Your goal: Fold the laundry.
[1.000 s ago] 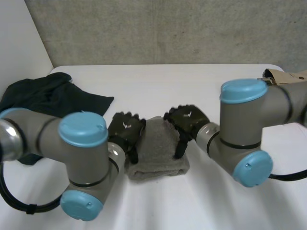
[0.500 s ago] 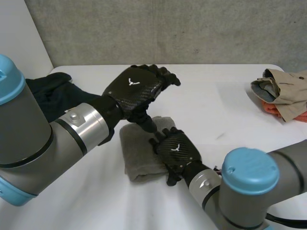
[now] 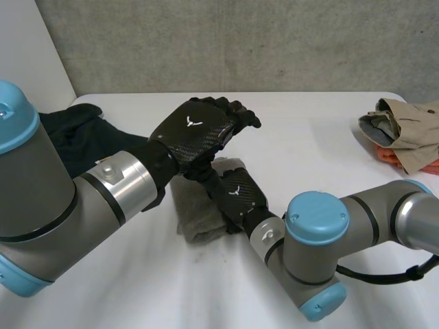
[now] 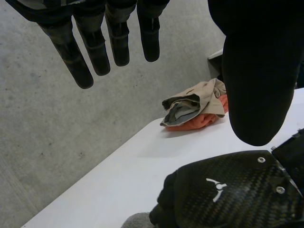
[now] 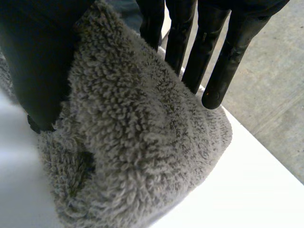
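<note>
Fingers (image 5: 232, 54) and thumb pinching towel (image 5: 142, 142), right hand (image 3: 240, 199)

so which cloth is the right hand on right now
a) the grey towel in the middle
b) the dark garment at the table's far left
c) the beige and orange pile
a: the right hand is on the grey towel, which bulges between its thumb and its straight fingers in the right wrist view.

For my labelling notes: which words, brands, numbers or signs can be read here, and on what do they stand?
No readable words or numbers.
White Y-shaped emblem, no letters: back of the left hand.
Same emblem: back of the right hand, pinching the grey towel.
</note>
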You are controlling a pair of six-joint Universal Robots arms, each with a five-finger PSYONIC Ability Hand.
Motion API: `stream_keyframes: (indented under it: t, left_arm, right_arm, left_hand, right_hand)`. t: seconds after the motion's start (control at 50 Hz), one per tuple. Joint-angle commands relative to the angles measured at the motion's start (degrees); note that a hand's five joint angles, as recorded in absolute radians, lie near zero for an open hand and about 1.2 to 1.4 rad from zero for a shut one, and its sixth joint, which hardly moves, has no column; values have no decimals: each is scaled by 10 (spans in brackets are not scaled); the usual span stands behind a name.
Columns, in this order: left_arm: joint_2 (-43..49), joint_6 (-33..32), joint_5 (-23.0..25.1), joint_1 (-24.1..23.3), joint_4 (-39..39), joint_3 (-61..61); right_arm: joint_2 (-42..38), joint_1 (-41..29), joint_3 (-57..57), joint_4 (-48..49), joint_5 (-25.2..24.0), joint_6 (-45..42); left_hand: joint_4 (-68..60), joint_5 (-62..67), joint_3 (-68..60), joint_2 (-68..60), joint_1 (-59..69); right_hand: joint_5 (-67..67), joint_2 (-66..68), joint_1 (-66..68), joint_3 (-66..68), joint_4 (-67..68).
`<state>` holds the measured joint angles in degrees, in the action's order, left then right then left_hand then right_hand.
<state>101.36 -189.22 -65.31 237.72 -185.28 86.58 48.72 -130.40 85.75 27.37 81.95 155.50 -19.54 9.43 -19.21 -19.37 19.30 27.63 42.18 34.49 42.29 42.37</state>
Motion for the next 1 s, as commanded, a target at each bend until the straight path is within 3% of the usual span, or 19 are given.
stream_keyframes:
  t: [0.02, 0.06, 0.14, 0.34, 0.54, 0.68, 0.82, 1.0]
  left_arm:
    - [0, 1, 0, 3, -1, -1]
    - [0, 0, 0, 3, -1, -1]
    - [0, 0, 0, 3, -1, -2]
    - [-16, 1, 0, 19, -1, -5]
    - [-33, 17, 0, 40, -3, -7]
    - [-35, 27, 0, 46, -3, -7]
    - [-35, 27, 0, 44, -3, -6]
    - [-34, 27, 0, 42, -3, -4]
  right_arm:
    - [-26, 1, -37, -19, 1, 0]
    - [-30, 1, -45, -28, 1, 1]
    - [-26, 1, -56, -39, 1, 3]
    - [-2, 79, -95, -39, -8, -1]
    - [8, 201, -224, -18, -116, 9]
    - [10, 281, -332, 3, -128, 40]
    - [-21, 398, -426, 34, -161, 96]
    - [-118, 507, -466, 88, -253, 145]
  left_hand:
    - [-13, 14, -16, -14, 15]
    - [-13, 14, -16, -14, 15]
    - [-13, 14, -16, -14, 15]
    - [-13, 14, -16, -14, 15]
    - [-14, 16, -18, -16, 17]
    - [-18, 19, -21, -19, 20]
    - [-18, 19, -21, -19, 20]
    - [-19, 21, -23, -21, 22]
  right_hand:
    - [27, -18, 59, -19, -20]
    - [74, 29, 105, 27, 27]
    - [423, 378, 455, 377, 376]
    - [424, 378, 455, 377, 376]
    - [424, 378, 455, 377, 376]
    - [424, 378, 455, 377, 376]
    - [424, 378, 455, 377, 376]
    - [424, 378, 455, 377, 376]
